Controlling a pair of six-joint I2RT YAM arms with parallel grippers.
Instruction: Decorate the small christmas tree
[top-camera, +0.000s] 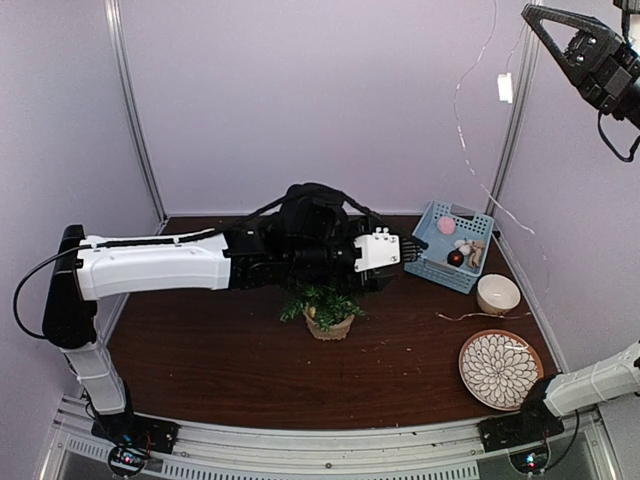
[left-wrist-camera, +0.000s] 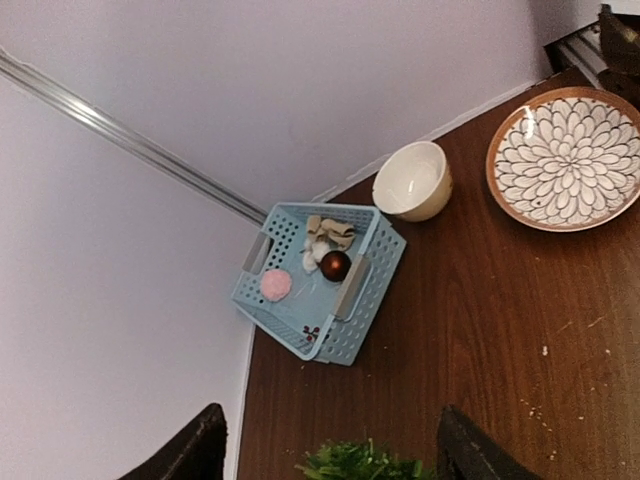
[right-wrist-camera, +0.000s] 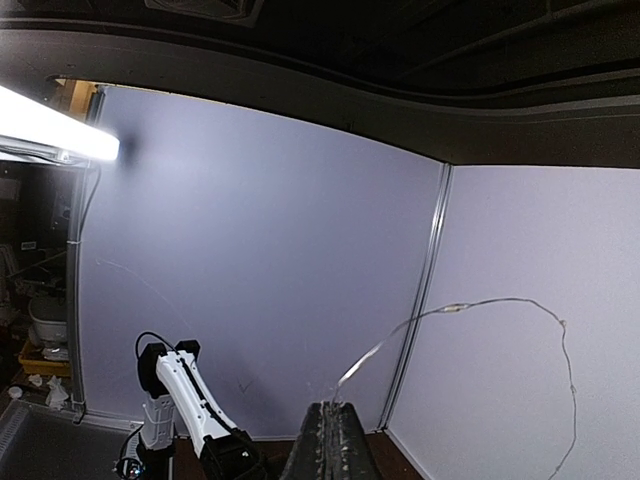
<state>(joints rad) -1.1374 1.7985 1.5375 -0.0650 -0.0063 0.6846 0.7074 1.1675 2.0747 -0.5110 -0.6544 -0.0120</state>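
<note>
the right gripper (top-camera: 545, 22), raised high at the right, is closed on a thin wire string (top-camera: 470, 120), seemingly a light strand, that trails down to the table (top-camera: 200, 340). the left gripper (top-camera: 412, 247) hangs open and empty between the small christmas tree (top-camera: 323, 305) at mid-table and the blue basket (top-camera: 436, 268) of ornaments. judging by this, the stringing step is in hand, and next the strand must be lowered and draped over the branches.

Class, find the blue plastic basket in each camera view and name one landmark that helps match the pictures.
Top external: blue basket sits at the table's right rear, just beyond the left gripper.
Left wrist: left of centre, in the wall corner.
Right wrist: not in it.
Shared landmark: the cream bowl beside the basket, seen in the top and left wrist views.
</note>
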